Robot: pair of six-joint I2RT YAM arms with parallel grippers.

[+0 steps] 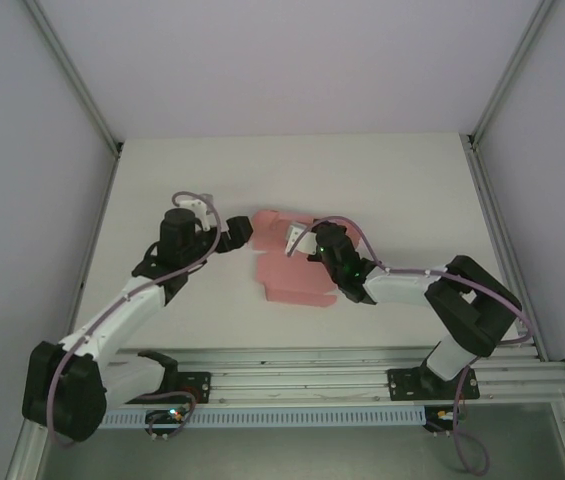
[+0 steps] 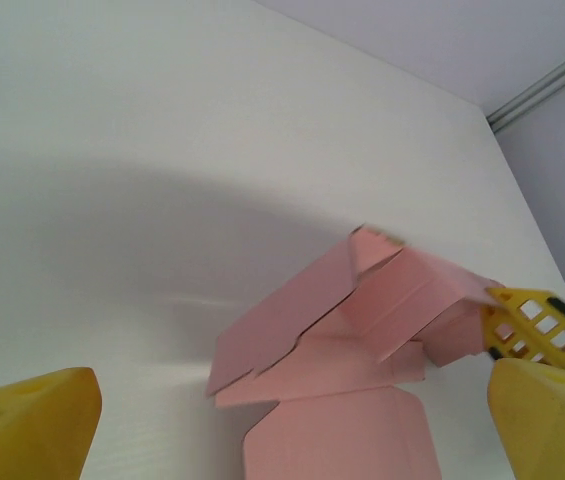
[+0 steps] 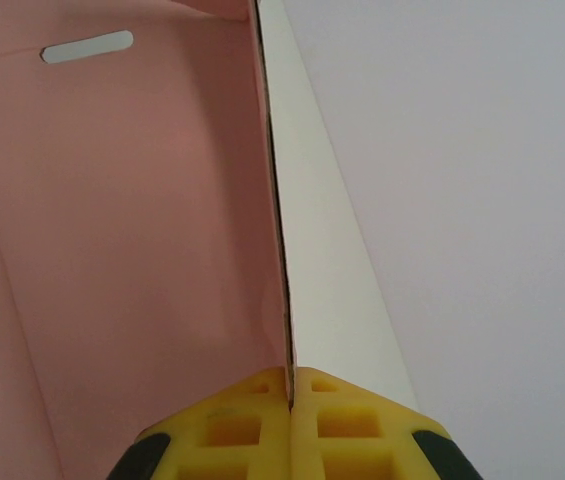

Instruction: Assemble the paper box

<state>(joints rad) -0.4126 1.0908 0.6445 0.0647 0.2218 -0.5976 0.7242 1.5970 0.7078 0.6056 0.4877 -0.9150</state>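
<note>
My right pincer (image 3: 290, 384) is clenched on the thin edge of a pink flap (image 3: 132, 230) of the paper box (image 1: 292, 275). The flap stands up on its edge. A small slot (image 3: 87, 47) shows in it, far ahead of the fingertips. My left pincer (image 1: 239, 232) is wide apart and grasps nothing. The box lies on the white table (image 1: 162, 170) between the two pincers, just ahead of the left one's open fingers and under the right one.

I think the step now is folding this wall up and in. To do it well, I should grip tight with the right pincer and turn slowly, so the thin card bends on its crease and does not tear or slip out. The left pincer can press down on the flat part beside it, so the box does not slide.

The box looks half made. From above, its long way seems to run from the left side of the table to the right side. The flat part points toward my arms. The folded-up walls sit at the far end, nearest both pincers.
</note>
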